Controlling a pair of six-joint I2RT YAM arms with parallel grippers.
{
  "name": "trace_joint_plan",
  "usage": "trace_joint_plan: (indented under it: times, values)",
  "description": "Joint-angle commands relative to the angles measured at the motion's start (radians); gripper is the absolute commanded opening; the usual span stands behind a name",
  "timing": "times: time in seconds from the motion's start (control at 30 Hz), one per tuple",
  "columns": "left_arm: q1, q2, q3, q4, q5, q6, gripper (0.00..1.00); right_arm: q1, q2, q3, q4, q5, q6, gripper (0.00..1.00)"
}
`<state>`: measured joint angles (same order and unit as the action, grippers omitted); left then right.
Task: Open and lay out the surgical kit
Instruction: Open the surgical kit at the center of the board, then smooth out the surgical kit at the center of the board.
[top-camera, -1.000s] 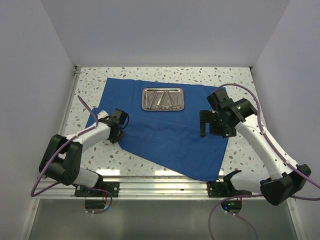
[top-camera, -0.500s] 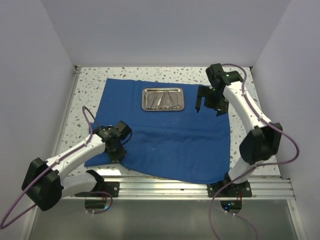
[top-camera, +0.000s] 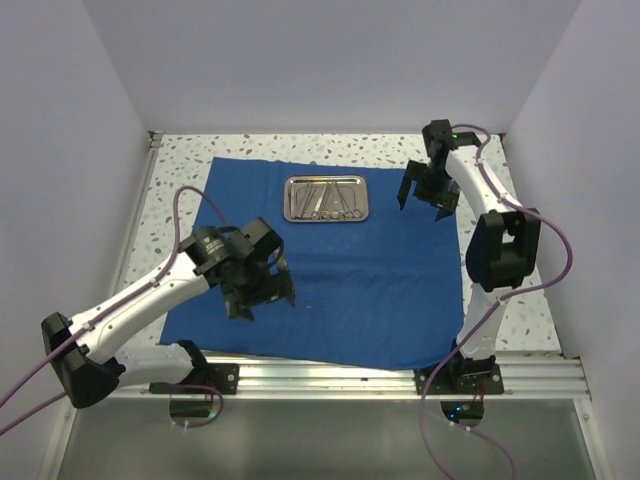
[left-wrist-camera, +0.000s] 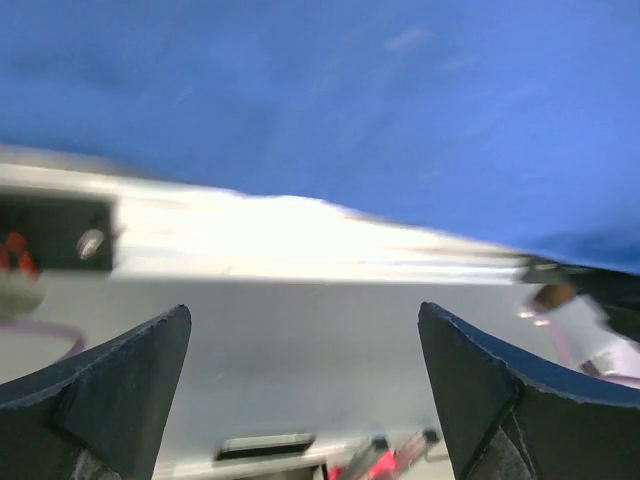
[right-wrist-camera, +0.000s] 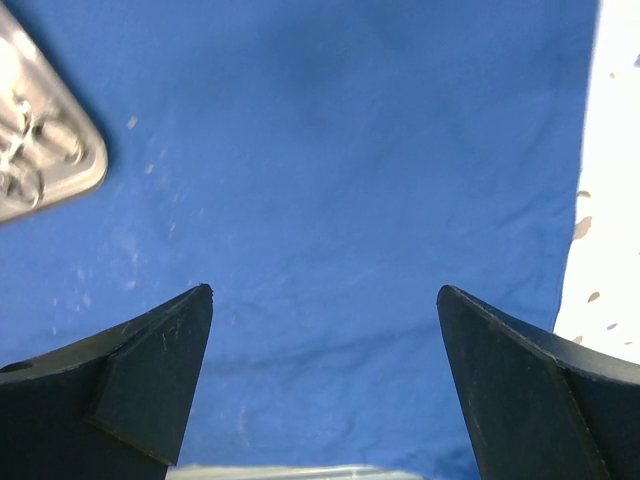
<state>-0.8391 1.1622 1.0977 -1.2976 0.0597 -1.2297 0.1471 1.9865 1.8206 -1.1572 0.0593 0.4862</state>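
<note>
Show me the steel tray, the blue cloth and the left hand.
steel tray (top-camera: 288, 198), top view, left rim
blue cloth (top-camera: 370, 290), top view, bare near part
left hand (left-wrist-camera: 302, 315), left wrist view, midway between fingertips

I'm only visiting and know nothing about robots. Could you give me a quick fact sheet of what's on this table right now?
cloth: blue, spread flat on the speckled table
tray: shiny steel, on the cloth's far middle
instruments: steel, all inside the tray, none laid out
left end effector: open, empty, over the cloth's near left part
right end effector: open, empty, over the cloth just right of the tray
</note>
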Motion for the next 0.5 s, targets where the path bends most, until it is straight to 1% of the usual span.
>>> trace_joint_plan:
  times: [0.0, 0.03, 0.07, 0.1, 0.13, 0.17, 0.2, 0.23, 0.27, 0.3, 0.33, 0.37, 0.4, 0.47]
  values:
    - [0.064, 0.109, 0.175, 0.014, -0.179, 0.167, 1.00, -0.043, -0.057, -0.059, 0.094, -0.015, 0.000, 0.98]
    - [0.107, 0.187, 0.218, 0.053, -0.205, 0.227, 1.00, -0.053, -0.069, -0.101, 0.117, -0.021, -0.004, 0.98]
    - [0.157, 0.223, 0.234, 0.090, -0.216, 0.283, 1.00, -0.064, -0.086, -0.122, 0.140, -0.018, -0.003, 0.98]
    - [0.267, 0.255, 0.243, 0.133, -0.224, 0.330, 1.00, -0.093, -0.094, -0.142, 0.183, -0.025, 0.002, 0.98]
    - [0.320, 0.310, 0.264, 0.238, -0.222, 0.416, 1.00, -0.109, -0.098, -0.177, 0.200, -0.048, 0.014, 0.98]
    - [0.421, 0.335, 0.277, 0.292, -0.221, 0.449, 1.00, -0.141, -0.103, -0.194, 0.239, -0.056, 0.021, 0.98]
    - [0.467, 0.361, 0.290, 0.396, -0.222, 0.511, 1.00, -0.145, -0.106, -0.228, 0.263, -0.076, 0.038, 0.98]
    - [0.507, 0.420, 0.329, 0.438, -0.231, 0.541, 1.00, -0.176, -0.106, -0.239, 0.283, -0.116, 0.045, 0.98]
    - [0.570, 0.454, 0.350, 0.475, -0.273, 0.573, 1.00, -0.199, -0.104, -0.250, 0.321, -0.127, 0.052, 0.98]
    - [0.601, 0.529, 0.399, 0.533, -0.288, 0.628, 1.00, -0.205, -0.101, -0.263, 0.338, -0.131, 0.060, 0.98]
    - [0.633, 0.568, 0.424, 0.552, -0.299, 0.648, 1.00, -0.210, -0.097, -0.264, 0.349, -0.131, 0.058, 0.99]
    - [0.690, 0.606, 0.448, 0.570, -0.310, 0.670, 1.00, -0.215, -0.083, -0.259, 0.361, -0.128, 0.060, 0.98]
    - [0.716, 0.678, 0.490, 0.604, -0.308, 0.703, 1.00, -0.216, -0.077, -0.250, 0.367, -0.122, 0.058, 0.98]
    - [0.780, 0.741, 0.527, 0.629, -0.313, 0.729, 1.00, -0.221, -0.061, -0.238, 0.373, -0.093, 0.058, 0.98]
